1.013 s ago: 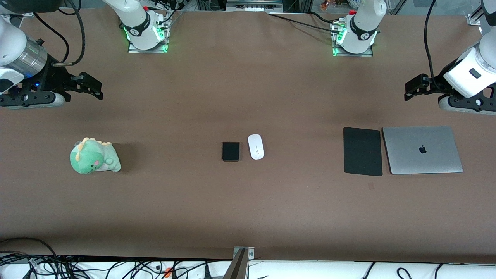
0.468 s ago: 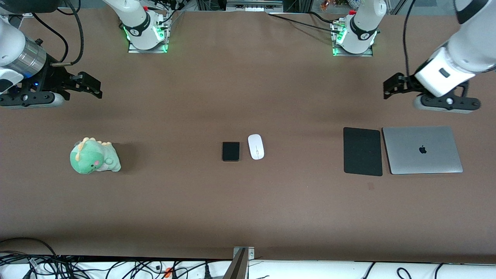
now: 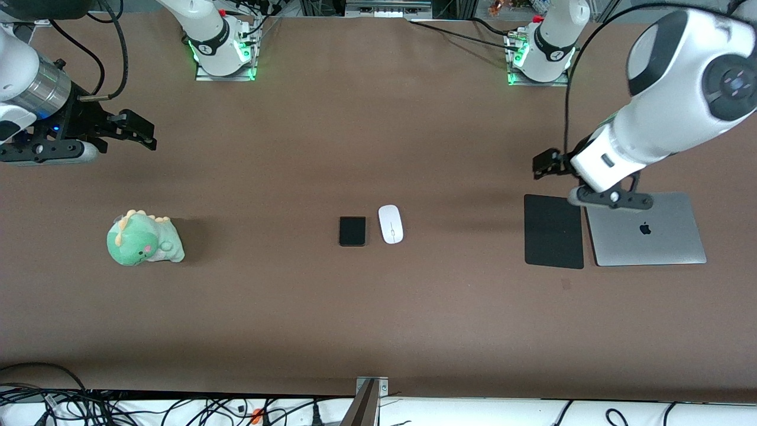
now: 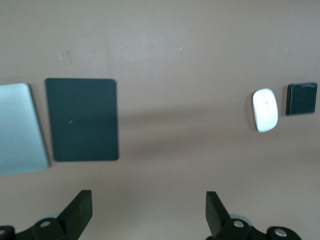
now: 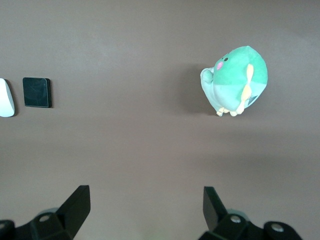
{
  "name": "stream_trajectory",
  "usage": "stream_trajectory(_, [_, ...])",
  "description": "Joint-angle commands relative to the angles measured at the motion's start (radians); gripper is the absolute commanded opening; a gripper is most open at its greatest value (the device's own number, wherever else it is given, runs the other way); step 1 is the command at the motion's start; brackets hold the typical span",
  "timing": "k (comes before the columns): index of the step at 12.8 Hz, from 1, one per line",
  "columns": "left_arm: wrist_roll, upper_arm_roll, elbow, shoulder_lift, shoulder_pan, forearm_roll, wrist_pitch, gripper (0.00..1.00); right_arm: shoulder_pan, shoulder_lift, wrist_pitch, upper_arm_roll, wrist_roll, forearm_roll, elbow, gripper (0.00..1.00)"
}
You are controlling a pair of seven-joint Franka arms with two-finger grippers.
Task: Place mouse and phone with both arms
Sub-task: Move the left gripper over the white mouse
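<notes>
Glossy black phone [image 3: 352,231] beside smooth white oval mouse [image 3: 390,223], left gripper [image 4: 149,212] spread, right gripper [image 5: 146,207] spread

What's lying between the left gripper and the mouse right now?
Nothing: bare table runs from the left gripper, open over the mouse pad's edge, to the mouse. Front and left wrist views agree.

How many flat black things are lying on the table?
2: the phone beside the mouse mid-table, and the mouse pad beside the laptop toward the left arm's end.
</notes>
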Motion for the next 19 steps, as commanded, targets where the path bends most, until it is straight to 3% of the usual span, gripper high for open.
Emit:
stream_trajectory(1, [-0.108, 0.003, 0.052, 0.077, -0.069, 0.002, 0.061, 1.0, -0.007, 0.001, -0.02, 0.006, -0.008, 0.019, 0.016, 1.0])
stream_trajectory(10, [-0.254, 0.01, 0.049, 0.296, -0.21, 0.005, 0.363, 1.0, -0.003, 0.001, -0.02, 0.012, -0.009, 0.017, 0.016, 1.0])
stream_trajectory(13, [-0.346, 0.012, 0.049, 0.35, -0.273, 0.118, 0.412, 1.0, -0.003, 0.001, -0.023, 0.012, -0.011, 0.019, 0.016, 1.0])
stream_trajectory(16, [-0.454, 0.015, 0.049, 0.405, -0.323, 0.136, 0.51, 1.0, -0.003, 0.001, -0.024, 0.014, -0.011, 0.017, 0.016, 1.0])
stream_trajectory(19, [-0.492, 0.018, 0.05, 0.425, -0.349, 0.136, 0.52, 1.0, 0.0, 0.001, -0.021, 0.014, -0.029, 0.017, 0.016, 1.0])
